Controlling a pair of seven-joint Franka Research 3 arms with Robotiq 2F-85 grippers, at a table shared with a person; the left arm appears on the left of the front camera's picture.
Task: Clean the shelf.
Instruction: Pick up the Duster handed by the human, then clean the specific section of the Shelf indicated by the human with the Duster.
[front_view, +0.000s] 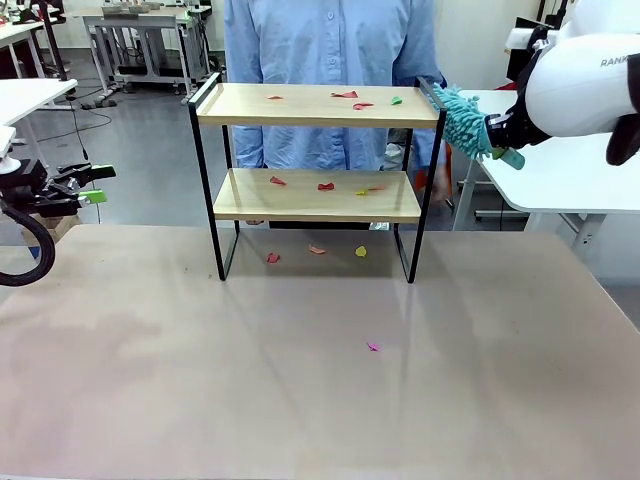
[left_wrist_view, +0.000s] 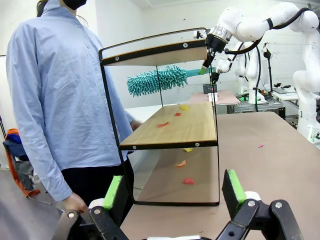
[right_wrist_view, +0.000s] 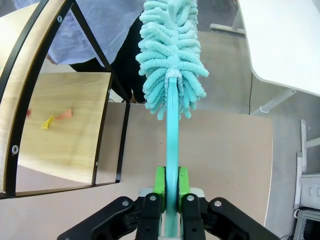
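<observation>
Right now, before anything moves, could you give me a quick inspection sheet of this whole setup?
Surface: beige table, with a few coloured scraps lying under and in front of the shelf.
Job's things: two-board shelf standing on the table, more scraps on both boards; teal duster at its right end, near the top board.
Clutter: nothing seen beyond the scraps.
Grippers: right fingers shut on the duster's handle; left fingers open, holding nothing, off the table's left side.
Cables: black hose looping by the left arm.
Surroundings: person in a blue shirt behind the shelf; white tables to the sides.
</observation>
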